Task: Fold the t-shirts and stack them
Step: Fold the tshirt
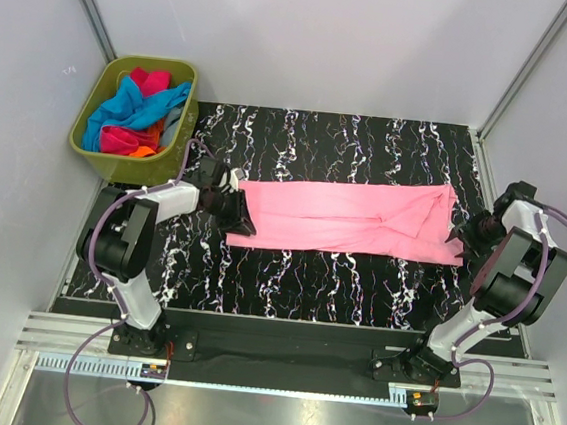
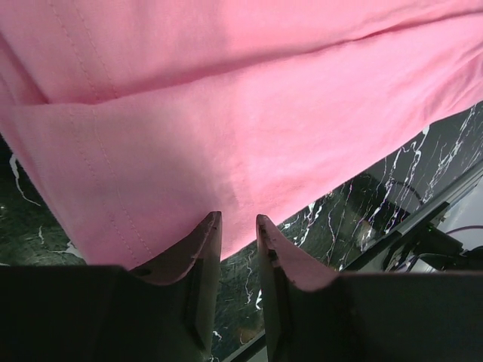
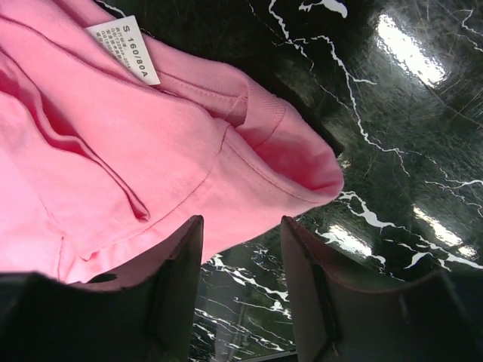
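the light pink t-shirt [image 1: 353, 219] lies flat across the middle of the black marbled mat [image 1: 307, 285], folded into a long band that runs from the mat's left side almost to its right edge, with some creased folds towards the right end. the left gripper [image 1: 226, 199] sits low at the mat's left side, at the shirt's hem end; in the left wrist view its jaws stand a little apart with the hem's edge showing between the tips and bare mat further down the narrow gap, grasping nothing. the right gripper [image 1: 468, 228] is at the mat's right edge, at the collar end, jaws spread and released, the cloth lying against one fingertip; a size label [image 3: 123, 49] shows there. off the mat's far left corner stands the olive-green bin [image 1: 127, 167], holding the other t-shirts [image 1: 138, 108] in a heap.
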Tool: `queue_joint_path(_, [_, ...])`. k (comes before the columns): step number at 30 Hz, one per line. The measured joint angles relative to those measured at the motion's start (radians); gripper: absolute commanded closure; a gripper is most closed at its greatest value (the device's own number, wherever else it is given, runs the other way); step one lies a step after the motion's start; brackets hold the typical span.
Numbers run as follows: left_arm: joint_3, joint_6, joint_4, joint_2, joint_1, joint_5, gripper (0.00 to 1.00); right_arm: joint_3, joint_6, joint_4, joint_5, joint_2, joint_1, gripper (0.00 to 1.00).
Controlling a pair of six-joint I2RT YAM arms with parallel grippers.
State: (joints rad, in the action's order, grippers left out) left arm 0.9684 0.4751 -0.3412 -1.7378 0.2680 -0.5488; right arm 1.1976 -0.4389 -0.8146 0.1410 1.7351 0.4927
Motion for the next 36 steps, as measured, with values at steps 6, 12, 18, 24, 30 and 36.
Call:
queue_joint_path(6, [-0.001, -0.002, 0.001, -0.021, -0.010, 0.010, 0.73, -0.050, -0.010, 0.032, 0.000, -0.001, 0.002, 0.46])
queue_joint_path(12, [-0.010, -0.005, 0.006, -0.040, -0.015, 0.021, 0.74, -0.067, -0.011, 0.036, -0.001, 0.002, 0.016, 0.45])
queue_joint_path(18, [-0.006, -0.005, 0.017, -0.058, -0.024, 0.000, 0.75, -0.057, -0.015, 0.050, -0.007, 0.053, 0.019, 0.49])
queue_joint_path(24, [0.011, -0.006, 0.019, -0.080, -0.034, -0.018, 0.76, -0.045, -0.016, 0.058, -0.047, 0.086, 0.021, 0.82])
queue_joint_path(30, [0.027, -0.016, 0.020, -0.097, -0.041, -0.029, 0.79, 0.014, 0.026, 0.047, -0.122, 0.090, 0.023, 0.92])
queue_joint_path(36, [0.051, -0.043, 0.001, -0.104, -0.042, -0.017, 0.78, 0.048, 0.050, 0.033, -0.121, 0.111, 0.023, 0.76])
